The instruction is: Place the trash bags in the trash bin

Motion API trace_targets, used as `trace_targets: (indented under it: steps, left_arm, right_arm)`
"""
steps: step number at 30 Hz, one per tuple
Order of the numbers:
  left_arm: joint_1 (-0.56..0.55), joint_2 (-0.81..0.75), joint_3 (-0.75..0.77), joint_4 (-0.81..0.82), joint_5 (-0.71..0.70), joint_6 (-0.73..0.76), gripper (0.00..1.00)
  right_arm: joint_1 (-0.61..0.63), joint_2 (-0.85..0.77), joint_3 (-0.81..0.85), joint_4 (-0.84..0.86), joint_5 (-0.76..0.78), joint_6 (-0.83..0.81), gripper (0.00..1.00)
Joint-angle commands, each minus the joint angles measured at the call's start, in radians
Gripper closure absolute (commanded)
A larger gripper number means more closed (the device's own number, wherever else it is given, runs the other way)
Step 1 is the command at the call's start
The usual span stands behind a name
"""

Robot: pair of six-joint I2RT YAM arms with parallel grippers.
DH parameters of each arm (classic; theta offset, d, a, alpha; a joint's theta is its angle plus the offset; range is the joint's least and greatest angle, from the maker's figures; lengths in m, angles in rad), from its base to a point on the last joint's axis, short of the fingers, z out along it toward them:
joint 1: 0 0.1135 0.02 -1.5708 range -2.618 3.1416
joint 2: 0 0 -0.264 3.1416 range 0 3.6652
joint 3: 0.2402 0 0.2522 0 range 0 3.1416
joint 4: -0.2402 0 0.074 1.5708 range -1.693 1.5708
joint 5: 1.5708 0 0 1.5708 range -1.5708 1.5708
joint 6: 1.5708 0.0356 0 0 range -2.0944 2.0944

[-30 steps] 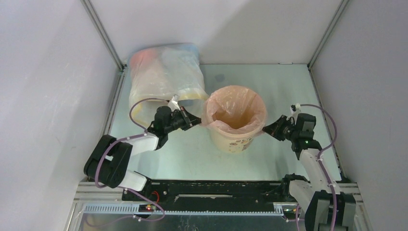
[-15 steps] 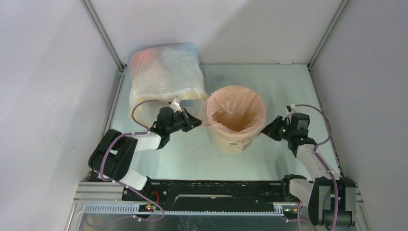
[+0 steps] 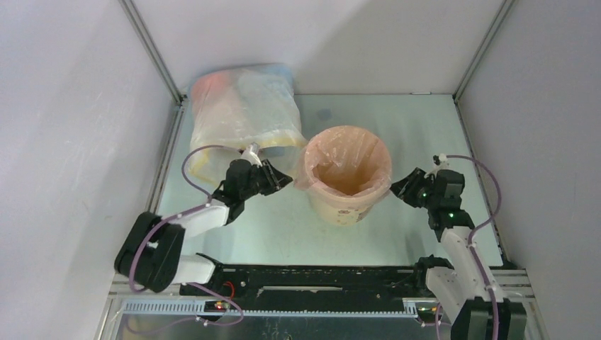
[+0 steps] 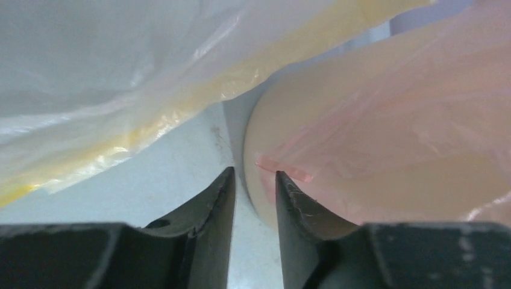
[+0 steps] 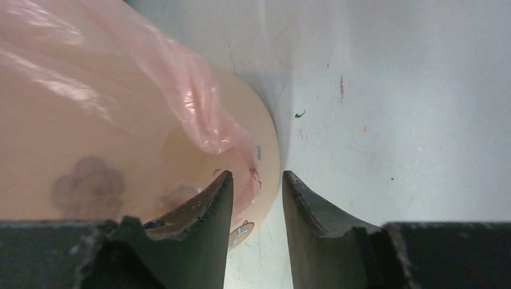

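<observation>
The tan paper bin (image 3: 344, 205) stands mid-table with the pale-pink trash bag (image 3: 346, 154) lining it, its hem folded down over the rim. My left gripper (image 3: 285, 180) is open at the bin's left side, its fingertips a little short of the bag's hem (image 4: 283, 170). My right gripper (image 3: 394, 190) is open at the bin's right side; the pink hem (image 5: 208, 129) hangs over the bin wall (image 5: 265, 150) just ahead of its left finger. Neither gripper holds anything.
A big clear whitish sack with a yellow hem (image 3: 241, 113) lies at the back left, close behind my left gripper; it shows in the left wrist view (image 4: 120, 90). Frame posts stand at both back corners.
Both grippers have drawn slightly away from the bin's rim and stand open; the left arm has drawn back, its elbow out to the left and toward the front. The bag's hem stays folded over the rim.
</observation>
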Motion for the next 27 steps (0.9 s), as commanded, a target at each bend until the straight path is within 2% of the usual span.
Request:
trace_targets:
  steps: [1, 4, 7, 9, 14, 24, 27]
  left_arm:
    - [-0.005, -0.170, 0.041, -0.200, -0.142, 0.114, 0.57]
    - [-0.005, -0.265, 0.056, -0.284, -0.192, 0.137, 0.43]
    - [-0.005, -0.330, 0.060, -0.329, -0.217, 0.147, 0.40]
    - [-0.005, -0.365, 0.054, -0.332, -0.218, 0.147, 0.39]
    - [0.001, -0.371, 0.066, -0.334, -0.201, 0.149, 0.30]
    - [0.017, -0.169, 0.134, -0.227, -0.046, 0.122, 0.42]
    - [0.017, -0.113, 0.145, -0.189, -0.008, 0.110, 0.43]
  right_arm:
    - [-0.016, -0.131, 0.080, -0.132, 0.097, -0.068, 0.60]
    - [-0.018, -0.180, 0.127, -0.197, 0.121, -0.097, 0.56]
    - [-0.019, -0.203, 0.159, -0.220, 0.111, -0.115, 0.50]
    - [-0.021, -0.195, 0.170, -0.211, 0.088, -0.121, 0.51]
    - [-0.035, -0.089, 0.203, -0.168, 0.002, -0.131, 0.52]
    - [-0.105, 0.128, 0.213, 0.061, -0.280, -0.040, 0.53]
    - [-0.107, 0.167, 0.212, 0.101, -0.301, -0.026, 0.52]
